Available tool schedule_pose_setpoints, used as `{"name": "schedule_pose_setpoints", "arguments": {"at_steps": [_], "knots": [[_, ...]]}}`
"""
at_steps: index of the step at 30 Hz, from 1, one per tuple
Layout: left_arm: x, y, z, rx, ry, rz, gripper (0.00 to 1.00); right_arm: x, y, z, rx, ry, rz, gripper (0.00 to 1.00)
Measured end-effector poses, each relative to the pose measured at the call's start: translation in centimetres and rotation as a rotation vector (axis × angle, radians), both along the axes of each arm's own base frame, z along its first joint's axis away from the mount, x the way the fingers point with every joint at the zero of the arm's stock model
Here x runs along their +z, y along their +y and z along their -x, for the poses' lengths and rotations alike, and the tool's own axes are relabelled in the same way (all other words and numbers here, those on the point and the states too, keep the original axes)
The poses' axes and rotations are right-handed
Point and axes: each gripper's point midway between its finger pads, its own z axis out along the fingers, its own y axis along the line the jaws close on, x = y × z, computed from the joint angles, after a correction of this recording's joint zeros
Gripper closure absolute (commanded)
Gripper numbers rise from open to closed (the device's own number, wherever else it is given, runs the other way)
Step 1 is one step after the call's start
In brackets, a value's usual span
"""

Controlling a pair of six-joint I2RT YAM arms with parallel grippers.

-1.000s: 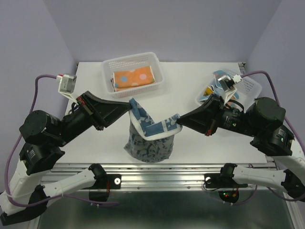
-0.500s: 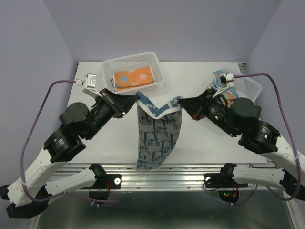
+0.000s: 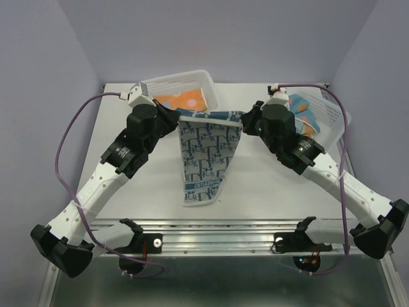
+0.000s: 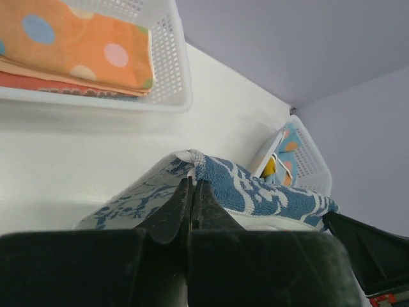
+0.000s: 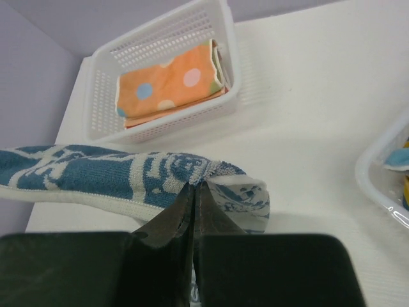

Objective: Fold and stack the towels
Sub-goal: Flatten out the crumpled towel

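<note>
A blue and white patterned towel (image 3: 206, 153) is stretched between my two grippers by its top corners. It hangs down toward the near edge, and its lower end rests on the table. My left gripper (image 3: 178, 119) is shut on the left corner. The left wrist view shows its tips (image 4: 192, 183) pinching the blue and white towel (image 4: 255, 188). My right gripper (image 3: 243, 119) is shut on the right corner. In the right wrist view its tips (image 5: 195, 187) pinch the towel's edge (image 5: 96, 169). A folded orange dotted towel (image 3: 183, 100) lies in the far white basket (image 3: 176, 82).
A second white basket (image 3: 331, 114) at the far right holds a crumpled light blue spotted towel (image 3: 301, 110). The wrist views show the far basket (image 4: 171, 57) (image 5: 102, 96) with red-orange cloth under the orange towel. White table (image 3: 275, 185) surface lies on both sides of the hanging towel.
Both arms have reached down and away toward the far baskets. They have lowered the blue and white towel and pulled it into a taut, flat hanging sheet.
</note>
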Motion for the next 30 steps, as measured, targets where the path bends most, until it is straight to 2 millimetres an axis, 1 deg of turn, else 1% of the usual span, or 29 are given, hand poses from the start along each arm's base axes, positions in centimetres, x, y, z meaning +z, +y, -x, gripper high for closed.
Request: {"name": "schedule_pose_setpoints", "arguments": {"at_steps": [2,5,6,9,10,11,12,13,14,15,16,18,19,20,22,24,27,30], "knots": [[0.1,0.1,-0.2,-0.005,-0.009,-0.008,1.0,0.6,0.2,0.1,0.017,-0.018,-0.009,0.99],[1.1,0.0,0.1,-0.03,-0.042,-0.004,1.0,1.5,0.4,0.7,0.049,-0.034,-0.028,0.99],[1.7,-0.1,0.6,-0.051,-0.06,0.004,1.0,2.0,0.4,1.1,0.063,-0.043,-0.039,0.99],[4.4,-0.2,2.7,-0.126,-0.132,0.044,1.0,4.1,0.9,3.1,0.157,-0.065,-0.092,0.99],[6.1,-0.2,4.1,-0.164,-0.18,0.072,1.0,5.8,1.0,4.3,0.203,-0.09,-0.129,0.99],[8.0,0.1,5.7,-0.199,-0.237,0.106,1.0,7.0,1.0,5.1,0.232,-0.109,-0.158,0.99],[9.3,0.2,6.8,-0.228,-0.275,0.128,1.0,8.8,1.1,6.6,0.288,-0.137,-0.203,0.99],[11.0,0.4,8.5,-0.267,-0.327,0.159,1.0,10.5,1.1,8.2,0.344,-0.165,-0.245,0.99],[12.6,0.5,10.3,-0.318,-0.38,0.192,1.0,11.8,1.2,9.5,0.393,-0.187,-0.278,0.99],[13.4,0.4,11.4,-0.35,-0.403,0.214,1.0,13.5,1.3,11.4,0.466,-0.211,-0.321,0.99],[14.5,0.6,12.5,-0.379,-0.438,0.234,1.0,14.5,1.1,12.4,0.498,-0.23,-0.343,0.99],[17.0,0.6,16.0,-0.486,-0.524,0.29,1.0,17.0,1.1,15.9,0.625,-0.267,-0.414,0.99],[17.9,0.4,17.6,-0.543,-0.553,0.316,1.0,17.6,1.0,16.9,0.657,-0.274,-0.433,0.99],[18.4,0.3,18.7,-0.589,-0.571,0.333,1.0,18.2,1.0,18.3,0.711,-0.276,-0.458,0.99],[18.8,0.1,20.4,-0.654,-0.577,0.36,1.0,19.1,0.9,20.6,0.798,-0.276,-0.5,0.99],[19.0,0.0,21.6,-0.698,-0.574,0.383,1.0,19.8,0.7,22.7,0.876,-0.279,-0.53,0.99],[19.0,0.3,23.1,-0.739,-0.575,0.408,1.0,20.1,0.4,24.1,0.922,-0.265,-0.559,0.99],[18.8,0.5,23.7,-0.748,-0.576,0.42,1.0,20.0,0.3,24.8,0.945,-0.26,-0.572,0.99]]}}
